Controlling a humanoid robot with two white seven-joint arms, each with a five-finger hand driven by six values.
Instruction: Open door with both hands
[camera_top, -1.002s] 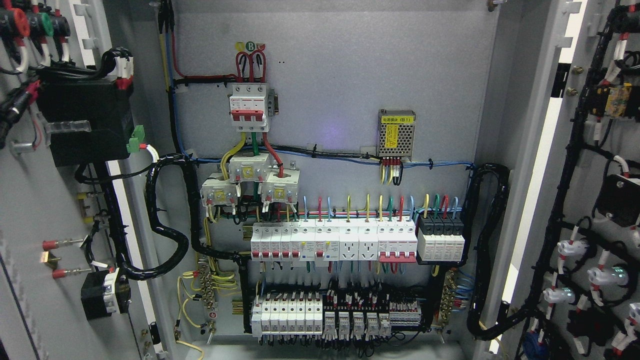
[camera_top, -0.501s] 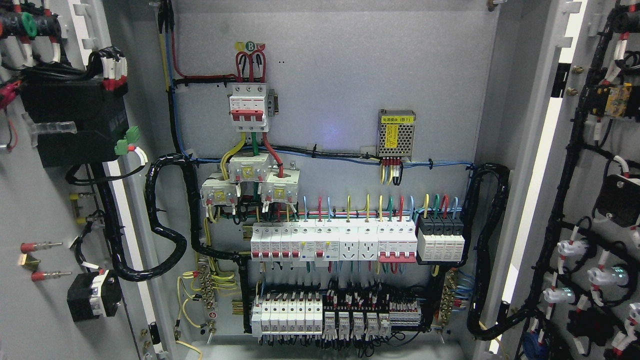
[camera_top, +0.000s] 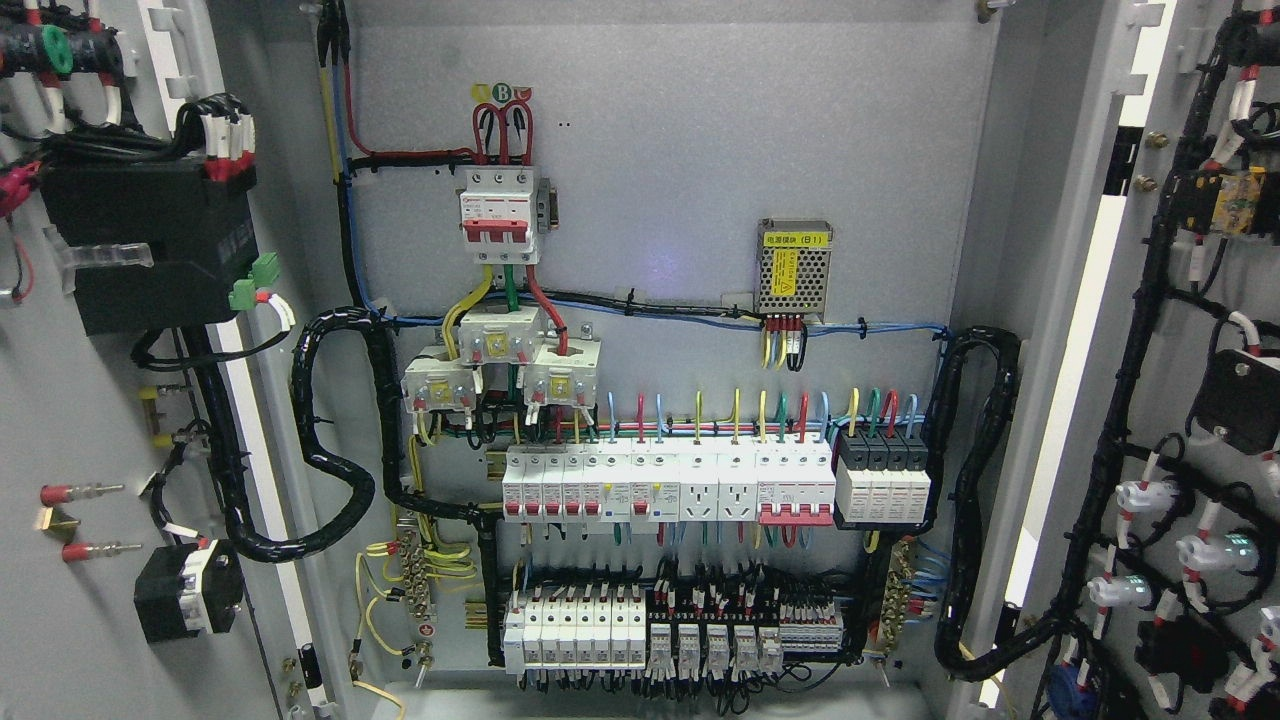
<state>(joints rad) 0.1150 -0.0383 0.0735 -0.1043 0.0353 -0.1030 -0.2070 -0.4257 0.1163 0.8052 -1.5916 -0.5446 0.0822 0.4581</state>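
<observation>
left door (camera_top: 70, 400) swung open, frame left | right door (camera_top: 1200, 330) open, frame right | cabinet (camera_top: 660, 170) breakers (camera_top: 665, 485) centre | hands out of view, state unknown

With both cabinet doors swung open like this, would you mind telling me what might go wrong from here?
1. The black corrugated cable loop bridges the grey left door and the cabinet; pushing that door wider may strain it.
2. The black wire harness and white plug connectors stand exposed on the grey right door; a returning arm could snag them.
3. The white circuit breaker rows sit uncovered, so contact is a hazard. No robot hand is in view.
</observation>
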